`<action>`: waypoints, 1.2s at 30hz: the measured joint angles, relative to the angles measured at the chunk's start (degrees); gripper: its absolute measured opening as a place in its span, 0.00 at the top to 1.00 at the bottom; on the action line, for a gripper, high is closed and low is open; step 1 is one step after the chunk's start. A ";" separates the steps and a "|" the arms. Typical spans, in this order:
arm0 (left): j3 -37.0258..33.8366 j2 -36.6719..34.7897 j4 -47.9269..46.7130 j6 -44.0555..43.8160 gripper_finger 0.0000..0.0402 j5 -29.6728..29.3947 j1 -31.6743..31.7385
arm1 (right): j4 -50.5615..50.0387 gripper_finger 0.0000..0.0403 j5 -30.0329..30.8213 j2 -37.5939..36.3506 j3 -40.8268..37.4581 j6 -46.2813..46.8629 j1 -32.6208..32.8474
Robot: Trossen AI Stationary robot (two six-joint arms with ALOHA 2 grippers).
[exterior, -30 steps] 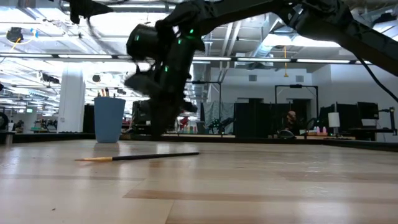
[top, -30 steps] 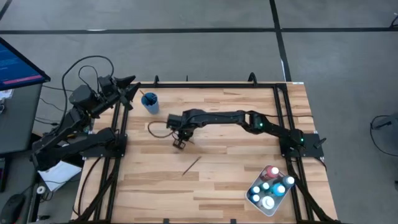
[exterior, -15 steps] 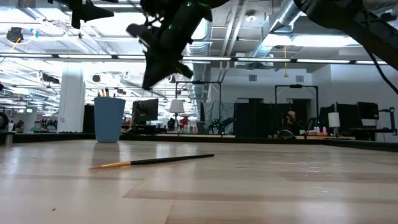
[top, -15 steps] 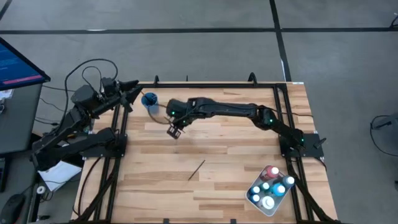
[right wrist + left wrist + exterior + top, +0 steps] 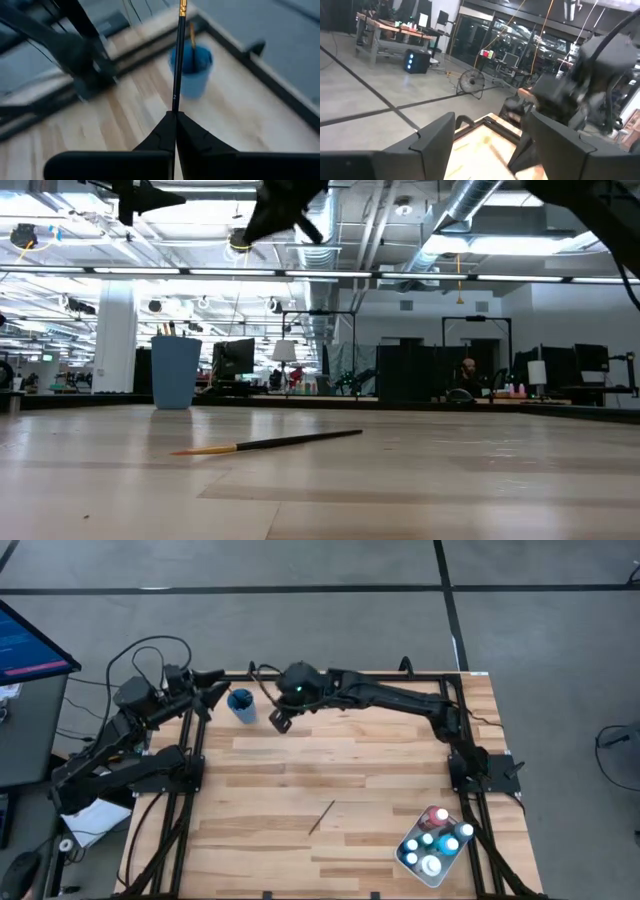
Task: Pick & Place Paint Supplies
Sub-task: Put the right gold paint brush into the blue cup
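My right gripper (image 5: 279, 721) hangs over the table's far-left part, just right of the blue cup (image 5: 241, 703). It is shut on a thin dark paintbrush (image 5: 176, 65), whose gold ferrule end (image 5: 182, 7) points past the cup (image 5: 192, 71). The low view shows this gripper high up (image 5: 252, 230). Brush tips (image 5: 170, 329) stick out of the cup. Another dark brush (image 5: 322, 817) lies flat on the table's middle (image 5: 270, 443). My left gripper (image 5: 215, 680) waits open beyond the far-left corner. Several paint bottles (image 5: 436, 838) stand in the white tray. My right gripper pinches the paintbrush's dark handle (image 5: 174, 107) between its two fingertips (image 5: 159, 132). The brush runs on straight ahead of the fingers, in line with them. It is lifted clear of the table, bristle end away from the gripper.
The white tray (image 5: 410, 862) sits at the near-right corner. A black frame (image 5: 330, 674) edges the table's far side and both sides. The left arm's base and cables (image 5: 130, 750) stand off the left edge. Bare wood (image 5: 250, 840) spans the near half.
My right gripper has risen and moved from the table's middle toward the far-left, up to the blue cup, staying shut on its brush. The loose brush on the table has slid a little toward the near-right.
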 joint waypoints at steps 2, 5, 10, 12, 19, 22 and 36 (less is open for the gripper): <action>-0.06 0.02 1.04 -0.78 0.36 0.15 0.00 | 2.53 1.00 0.19 -1.37 0.00 -1.14 -0.03; -1.07 1.00 6.99 -3.49 0.34 4.20 0.02 | 6.00 1.00 0.07 -2.66 0.09 -2.25 0.12; -2.60 4.41 15.06 -6.30 0.34 8.68 0.02 | 9.22 1.00 -0.07 -2.84 0.04 -2.53 0.26; -3.12 5.79 16.76 -6.58 0.34 8.96 0.02 | 10.41 1.00 -0.09 -2.98 0.03 -2.53 0.49; -3.96 10.12 25.68 -8.85 0.34 11.64 0.02 | 10.61 1.00 -0.19 -3.10 0.06 -2.55 1.25; -3.96 11.95 26.82 -9.37 0.34 12.86 0.02 | 10.71 1.00 -0.20 -3.10 0.04 -2.92 1.46; -3.98 13.86 29.96 -10.79 0.78 14.66 0.02 | 10.83 1.00 -0.20 -3.08 0.05 -3.43 1.73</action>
